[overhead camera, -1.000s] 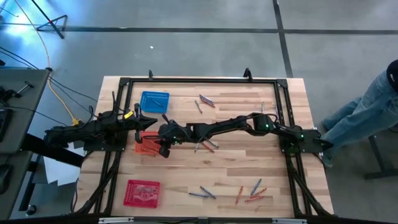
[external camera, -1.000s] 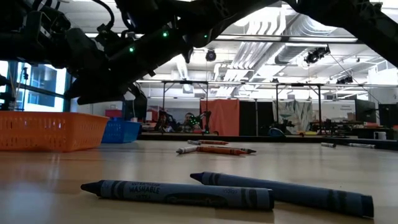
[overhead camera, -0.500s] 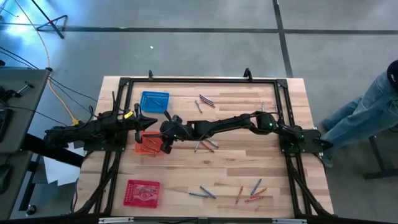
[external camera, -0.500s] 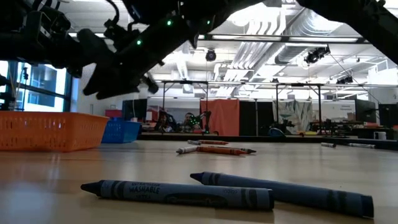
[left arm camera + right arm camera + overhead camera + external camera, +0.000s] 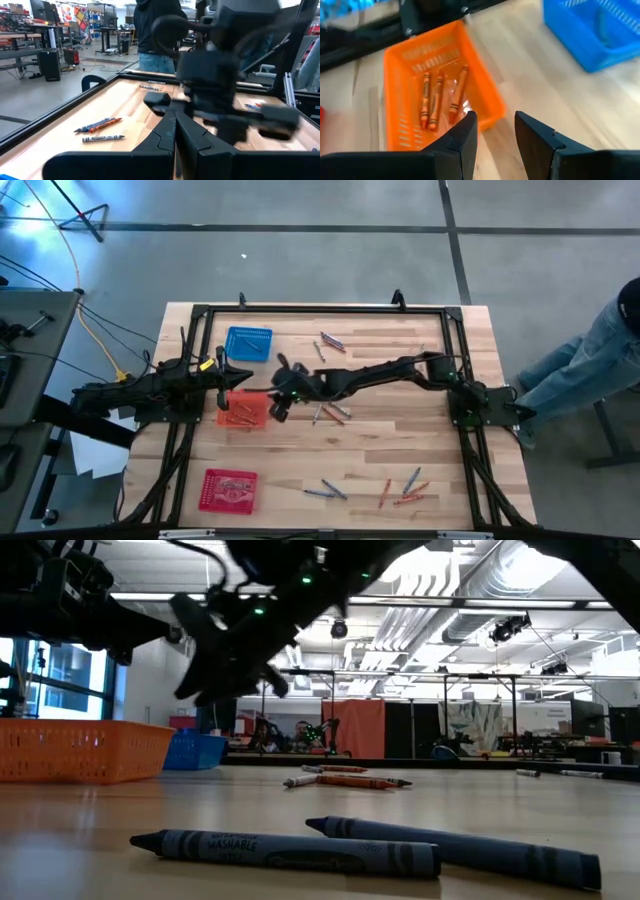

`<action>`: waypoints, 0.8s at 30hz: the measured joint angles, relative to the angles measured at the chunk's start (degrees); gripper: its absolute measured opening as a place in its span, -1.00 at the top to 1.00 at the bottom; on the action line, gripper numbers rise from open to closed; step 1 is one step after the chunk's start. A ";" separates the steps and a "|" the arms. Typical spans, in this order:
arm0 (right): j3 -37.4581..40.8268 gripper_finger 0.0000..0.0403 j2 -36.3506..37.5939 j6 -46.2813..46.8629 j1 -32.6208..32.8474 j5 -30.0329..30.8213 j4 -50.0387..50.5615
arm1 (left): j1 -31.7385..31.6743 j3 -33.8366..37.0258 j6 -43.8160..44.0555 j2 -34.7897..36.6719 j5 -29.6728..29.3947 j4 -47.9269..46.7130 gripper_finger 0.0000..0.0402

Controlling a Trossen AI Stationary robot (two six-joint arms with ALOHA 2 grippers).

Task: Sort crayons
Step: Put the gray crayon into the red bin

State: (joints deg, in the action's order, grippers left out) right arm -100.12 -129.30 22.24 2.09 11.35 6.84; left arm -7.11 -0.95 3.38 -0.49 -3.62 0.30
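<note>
The orange basket (image 5: pixel 243 411) holds three orange crayons (image 5: pixel 437 97). My right gripper (image 5: pixel 276 408) hangs open and empty just right of that basket, above the table; the gap between its fingers shows in the right wrist view (image 5: pixel 495 132). My left gripper (image 5: pixel 242 377) is shut and empty by the basket's far edge; it also shows in the left wrist view (image 5: pixel 174 117). Loose crayons lie on the table in groups at the far middle (image 5: pixel 330 343), the centre (image 5: pixel 330 414) and the near right (image 5: pixel 403 489). Two grey-blue crayons (image 5: pixel 285 851) lie in the foreground of the low view.
A blue basket (image 5: pixel 248 343) stands at the far left and a red basket (image 5: pixel 229 489) at the near left. A black frame (image 5: pixel 320 308) runs around the table. A person (image 5: pixel 600 350) stands past the table's right edge.
My right gripper has gone from above the orange basket toward the table's right edge and a little up. The crayons on the table and the baskets have stayed where they were.
</note>
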 joint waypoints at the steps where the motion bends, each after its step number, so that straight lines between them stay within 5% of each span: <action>1: 2.94 0.38 1.64 0.73 -0.10 0.66 -2.37 | 0.00 0.00 -0.01 -0.02 0.00 0.08 1.00; 13: 36.86 0.38 24.81 14.73 3.55 21.71 -11.29 | -0.02 0.00 -0.02 -0.02 0.00 0.06 1.00; 24: 52.51 0.38 34.72 32.24 6.60 31.60 -6.02 | -0.01 0.01 -0.02 -0.02 -0.01 0.08 1.00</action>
State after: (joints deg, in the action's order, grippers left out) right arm -47.61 -94.58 54.47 8.69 42.95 0.82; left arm -7.13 -0.94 3.36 -0.51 -3.63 0.38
